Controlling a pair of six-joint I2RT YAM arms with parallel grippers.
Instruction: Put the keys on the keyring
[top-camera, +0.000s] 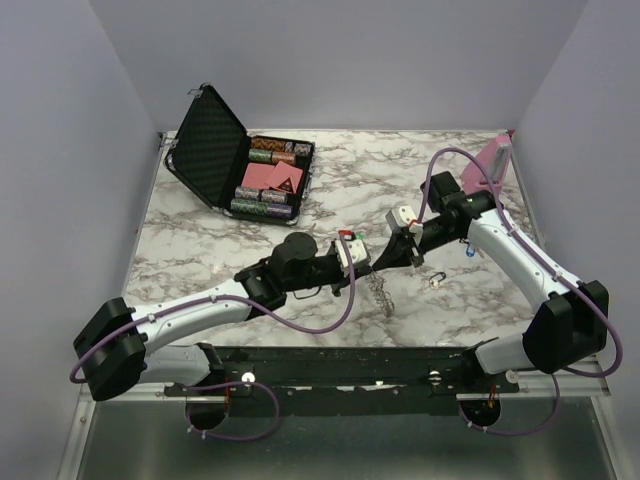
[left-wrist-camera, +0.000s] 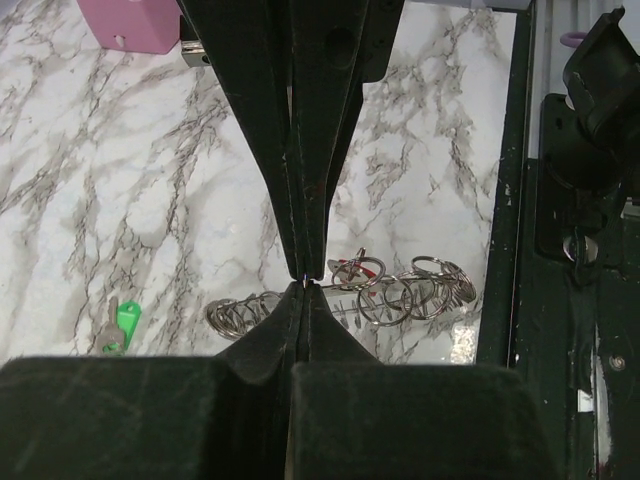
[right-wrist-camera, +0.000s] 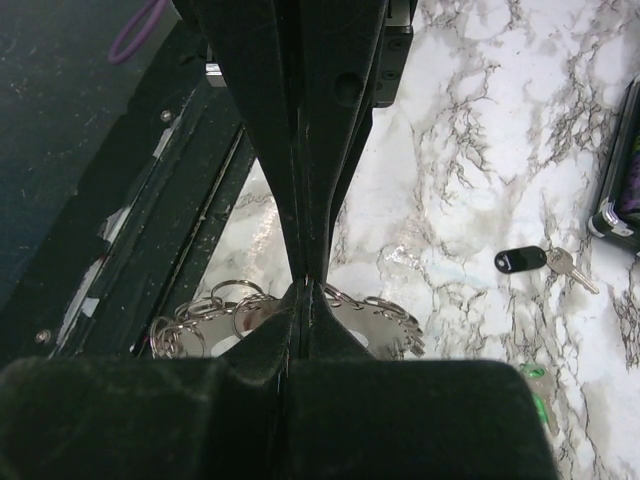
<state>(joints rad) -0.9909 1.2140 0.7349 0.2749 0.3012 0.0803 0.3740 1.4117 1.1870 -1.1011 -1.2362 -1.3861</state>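
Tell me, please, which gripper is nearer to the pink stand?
Right. The right gripper hangs left of the pink stand, nearer the arm bases; the left gripper lies farther left, beyond it.

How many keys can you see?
5: two black keys and green key loose on the table, red key on the keyring, blue key by the right arm. Others may be hidden.

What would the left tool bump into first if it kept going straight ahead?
The left tool, shut, points nearly level at the right gripper, so that gripper's fingers come first, with the marble table well below them. It may already touch them; depth is hard to judge.
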